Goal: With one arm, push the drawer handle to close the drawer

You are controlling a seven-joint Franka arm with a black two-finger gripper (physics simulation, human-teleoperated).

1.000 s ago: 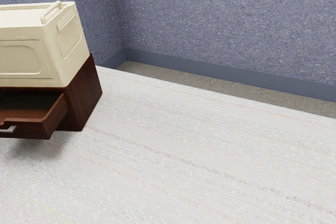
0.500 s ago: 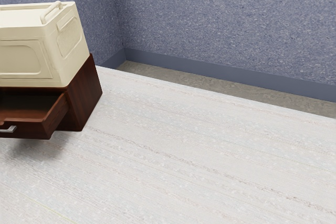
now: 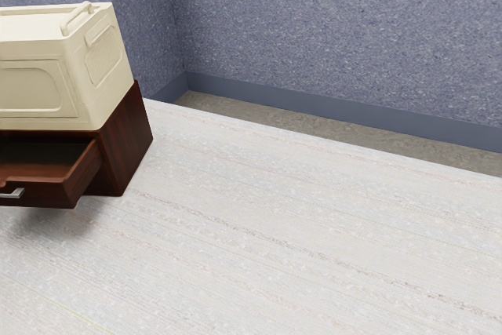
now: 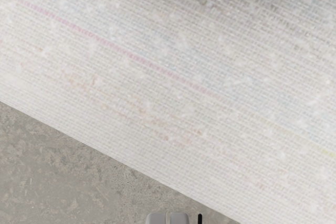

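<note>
Exterior view: the reddish-brown wooden drawer with its silver metal handle juts open; all the closing remains. I can't tell whether my pincer is wide or narrow.

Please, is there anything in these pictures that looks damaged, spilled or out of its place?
The drawer stands open in the dark cabinet under the cream box, though the task wants it closed; I see nothing spilled or damaged.

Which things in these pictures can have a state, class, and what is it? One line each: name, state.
Drawer: open, sticking out of its cabinet
Drawer handle: nothing touching its visible part
Cream box: upright on the cabinet, top closed
</note>
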